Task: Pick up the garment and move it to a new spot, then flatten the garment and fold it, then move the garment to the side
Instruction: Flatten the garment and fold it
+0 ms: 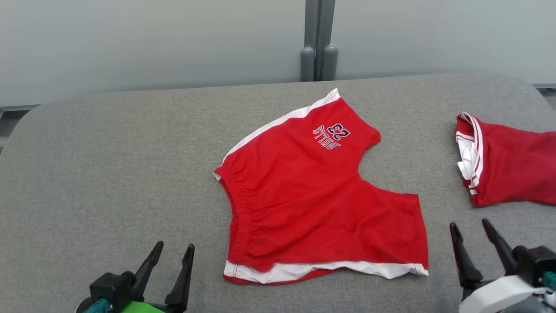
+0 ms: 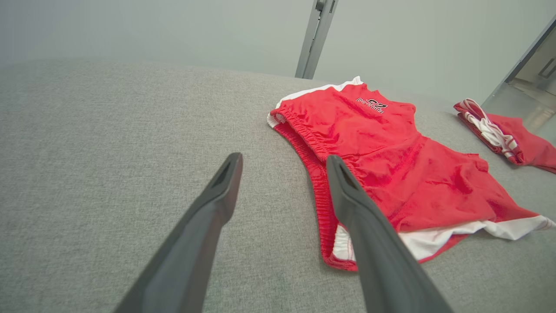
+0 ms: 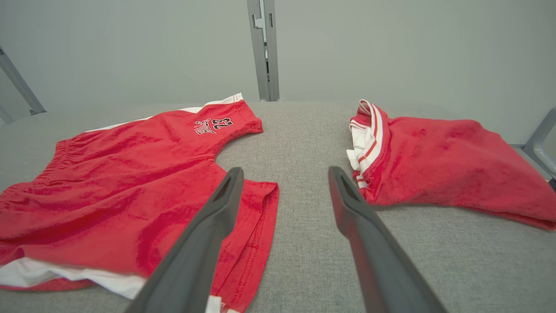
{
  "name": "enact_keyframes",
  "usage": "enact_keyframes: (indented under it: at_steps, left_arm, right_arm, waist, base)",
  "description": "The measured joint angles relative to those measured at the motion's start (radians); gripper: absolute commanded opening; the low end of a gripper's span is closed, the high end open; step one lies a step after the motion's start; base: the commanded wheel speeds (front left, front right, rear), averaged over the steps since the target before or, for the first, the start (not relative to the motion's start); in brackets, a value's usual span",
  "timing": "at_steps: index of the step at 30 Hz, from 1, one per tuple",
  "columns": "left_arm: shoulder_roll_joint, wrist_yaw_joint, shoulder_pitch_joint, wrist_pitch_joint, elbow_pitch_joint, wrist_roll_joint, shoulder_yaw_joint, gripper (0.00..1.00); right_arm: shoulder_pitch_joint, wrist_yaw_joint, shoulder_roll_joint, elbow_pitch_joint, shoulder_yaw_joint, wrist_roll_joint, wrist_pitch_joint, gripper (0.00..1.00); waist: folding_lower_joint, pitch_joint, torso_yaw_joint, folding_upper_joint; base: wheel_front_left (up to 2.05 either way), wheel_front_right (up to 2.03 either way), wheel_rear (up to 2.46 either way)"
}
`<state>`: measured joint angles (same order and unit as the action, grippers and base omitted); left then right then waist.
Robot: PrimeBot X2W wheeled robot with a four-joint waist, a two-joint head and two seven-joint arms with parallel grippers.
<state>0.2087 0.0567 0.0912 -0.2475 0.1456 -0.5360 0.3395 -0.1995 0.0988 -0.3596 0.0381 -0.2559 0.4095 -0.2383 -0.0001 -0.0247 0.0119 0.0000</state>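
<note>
I have both arms low at the near edge of the table (image 1: 108,174). The left gripper (image 1: 175,245) stands wide and holds nothing, its tips just short of the shorts (image 1: 312,195). The right gripper (image 1: 469,223) is just as wide and just as empty. It points over bare table between the shorts and a second garment (image 1: 508,165), which lies bunched near my right-hand edge.

The shorts lie mid-table, spread out and unfolded. The waistband (image 1: 236,204) faces my left and the two legs run off to my right. The far leg, the one with the number (image 1: 338,129), is splayed away from me. A white stripe (image 1: 325,270) runs along the near side, with a sliver of the lower layer peeking out beneath it, so the layers are not quite square.

Nothing is lifted and nothing is folded, so I judge I am at the first step: the pick-up and move to a new spot.

For the next move I want one gripper at each end of the near side, the left at the waistband corner and the right at the near leg's hem (image 1: 423,234). Each has to come down tips-first and pinch through both layers against the soft table top. Then I raise the two together, so the cloth hangs level instead of bunching. The bare stretch to my left looks like the obvious place to set it down. I keep well away from the second garment.
</note>
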Motion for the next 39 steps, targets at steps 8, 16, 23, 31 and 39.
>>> enact_keyframes:
  at_steps: [8,16,23,31,39]
  left_arm:
    - [-0.028,-0.014,0.000,-0.001,-0.007,0.037,0.020,1.00]
    - [-0.050,-0.014,-0.032,-0.001,-0.016,0.058,0.031,1.00]
    - [-0.064,-0.014,-0.040,-0.001,-0.020,0.071,0.014,1.00]
    - [-0.072,-0.013,-0.040,-0.001,-0.025,0.081,-0.013,1.00]
    - [-0.084,-0.002,-0.040,-0.001,-0.019,0.086,-0.022,1.00]
  right_arm:
    - [-0.022,-0.025,0.041,0.073,-0.111,-0.015,0.007,1.00]
    - [0.010,-0.028,0.049,0.159,-0.141,-0.042,0.038,0.77]
    - [0.039,-0.040,0.065,0.212,-0.157,-0.042,0.051,0.46]
    - [0.039,-0.046,0.072,0.240,-0.162,-0.042,0.045,0.65]
    - [0.039,-0.082,0.085,0.278,-0.175,-0.028,0.046,0.00]
  waist:
    - [0.0000,-0.012,0.022,0.0000]
    - [0.0001,-0.048,0.032,0.0000]
    - [0.0001,-0.070,0.033,0.0000]
    - [0.0001,-0.082,0.033,0.0000]
    - [0.0001,-0.084,0.028,0.0000]
  base:
    - [0.00,0.00,0.00]
    - [0.00,0.00,0.00]
    - [0.00,0.00,0.00]
    - [0.00,0.00,0.00]
    - [0.00,0.00,0.00]
